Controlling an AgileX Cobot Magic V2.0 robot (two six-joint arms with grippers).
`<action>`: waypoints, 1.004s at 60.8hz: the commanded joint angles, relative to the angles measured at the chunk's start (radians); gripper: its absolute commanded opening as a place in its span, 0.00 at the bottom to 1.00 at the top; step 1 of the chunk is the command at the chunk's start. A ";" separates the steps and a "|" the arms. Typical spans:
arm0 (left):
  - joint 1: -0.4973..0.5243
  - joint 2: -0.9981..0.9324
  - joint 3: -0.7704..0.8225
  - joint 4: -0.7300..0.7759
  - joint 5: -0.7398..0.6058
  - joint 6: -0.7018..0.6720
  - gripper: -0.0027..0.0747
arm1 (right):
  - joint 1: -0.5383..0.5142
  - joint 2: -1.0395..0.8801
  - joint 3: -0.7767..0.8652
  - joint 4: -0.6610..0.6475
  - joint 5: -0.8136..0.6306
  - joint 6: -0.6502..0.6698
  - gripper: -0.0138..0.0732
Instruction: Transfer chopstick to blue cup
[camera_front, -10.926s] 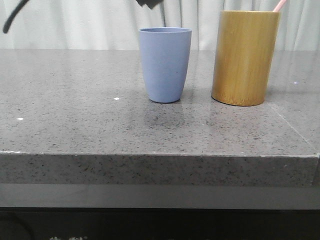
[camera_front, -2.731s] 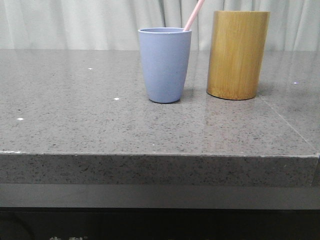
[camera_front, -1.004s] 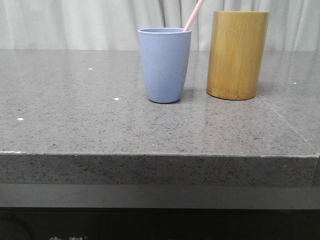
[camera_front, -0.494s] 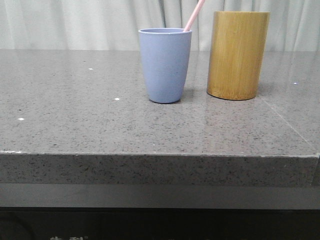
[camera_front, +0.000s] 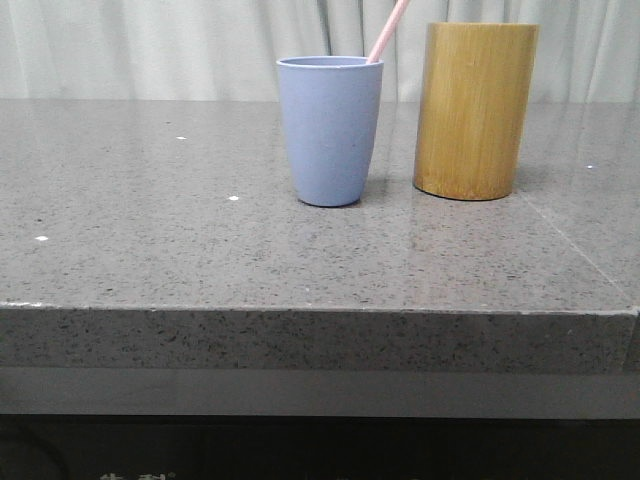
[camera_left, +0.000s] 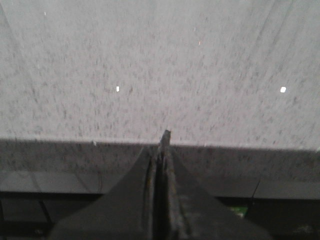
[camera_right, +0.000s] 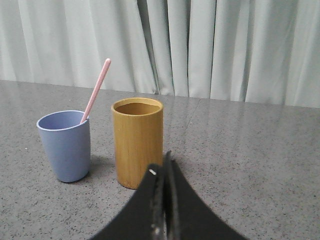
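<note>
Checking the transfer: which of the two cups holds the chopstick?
The blue cup; the pink chopstick leans out of it. The taller bamboo holder stands beside it.

- The blue cup and bamboo holder are standing close, leaving me only a narrow gap.
- The chopstick is leaning over that gap.
- The table is lying open toward my left.

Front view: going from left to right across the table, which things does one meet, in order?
Matte periwinkle-blue handleless cup → thin pale pink chopstick leaning out of its right rim → taller yellow-brown bamboo cylinder.
</note>
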 joint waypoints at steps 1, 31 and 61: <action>0.001 -0.026 0.014 -0.011 -0.134 -0.005 0.01 | -0.005 0.011 -0.024 0.001 -0.083 -0.003 0.02; 0.001 -0.024 0.011 -0.011 -0.257 -0.005 0.01 | -0.005 0.011 -0.024 0.001 -0.083 -0.003 0.02; 0.001 -0.024 0.011 -0.011 -0.259 -0.005 0.01 | -0.005 0.011 -0.024 0.001 -0.083 -0.003 0.02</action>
